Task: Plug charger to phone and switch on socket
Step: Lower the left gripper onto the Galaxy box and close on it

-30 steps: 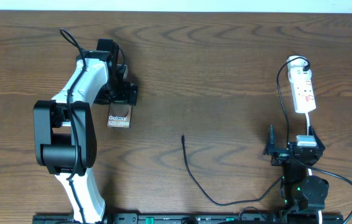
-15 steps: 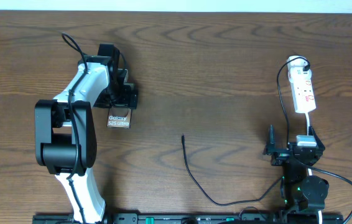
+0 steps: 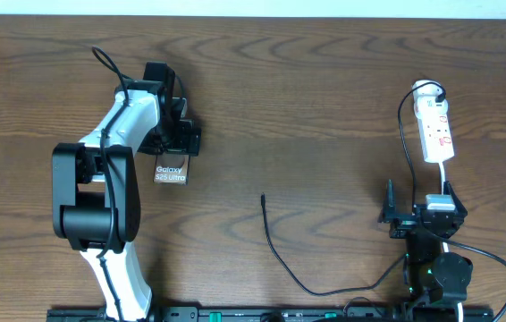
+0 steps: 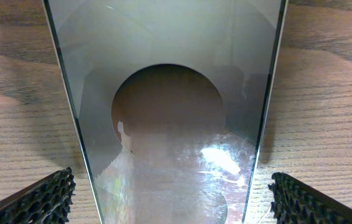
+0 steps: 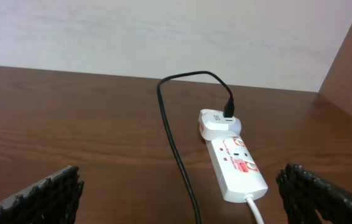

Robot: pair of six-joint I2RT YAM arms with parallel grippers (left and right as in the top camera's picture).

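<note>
Two robot arms are shown from overhead at a dark wooden counter (image 3: 324,107). At 9 o'clock the phone (image 3: 171,170) lies flat with its lettering upward, and its far end is hidden beneath the left pincer (image 4: 176,208). In the left wrist view that pincer is seen released. Its jaws stand wide, one on each side of the phone's glossy face, and bare wood shows between jaw and edge, so nothing is gripped.

Near the centre the charger (image 3: 264,204) is laid with its slim tip pointing to 12 o'clock, and its thin black cable curls away toward 5 o'clock. The tip is well apart from the phone. At 2 o'clock the socket (image 3: 437,132) is seen, with a black plug (image 5: 229,109) seated at its far end. Whether its switch is on cannot be told. The right pincer (image 5: 182,202) is held at 4 o'clock, released and empty, with the socket ahead of it.

The phone is judged stiff, slick and easily scratched. It would best be clamped gently across its long edges, lest it slide. The charger is judged light and limp. It would best be taken just behind the plug tip, where it can be steered rather than left to flop. Nothing has yet been plugged into the phone.
</note>
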